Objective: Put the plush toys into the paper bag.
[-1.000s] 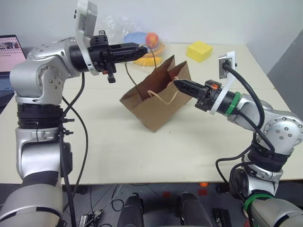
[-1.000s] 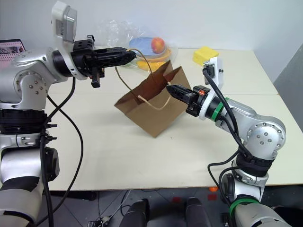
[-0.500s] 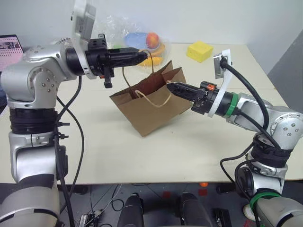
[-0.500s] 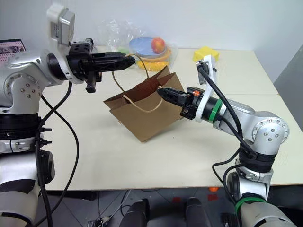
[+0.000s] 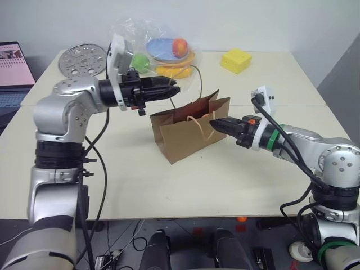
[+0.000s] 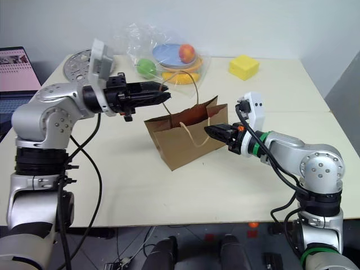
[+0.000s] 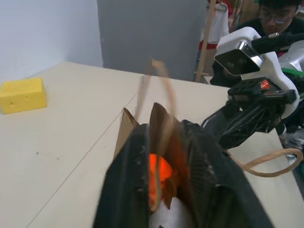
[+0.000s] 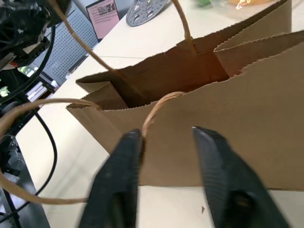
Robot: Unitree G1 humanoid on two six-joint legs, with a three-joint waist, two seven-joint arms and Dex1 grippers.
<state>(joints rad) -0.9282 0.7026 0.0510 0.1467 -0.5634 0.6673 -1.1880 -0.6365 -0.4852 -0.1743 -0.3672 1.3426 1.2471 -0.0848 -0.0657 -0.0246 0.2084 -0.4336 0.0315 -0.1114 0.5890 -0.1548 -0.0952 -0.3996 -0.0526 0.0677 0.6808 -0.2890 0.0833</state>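
Now paper bag (image 5: 188, 132) upright on table (image 5: 169, 185); orange toy (image 7: 159, 173) seemingly inside

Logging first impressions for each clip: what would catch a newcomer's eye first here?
The plain brown kraft paper bag standing upright mid-table between both arms, with the left gripper by its far twine handle and the right gripper, jaws open, at the near one. Behind it, a clear crinkly plastic bag of glossy toy fruit and a yellow foam cube.

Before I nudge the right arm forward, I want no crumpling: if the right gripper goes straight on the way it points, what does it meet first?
Most likely the paper bag: the right gripper, fingers apart, faces its near wall and front twine handle close ahead.
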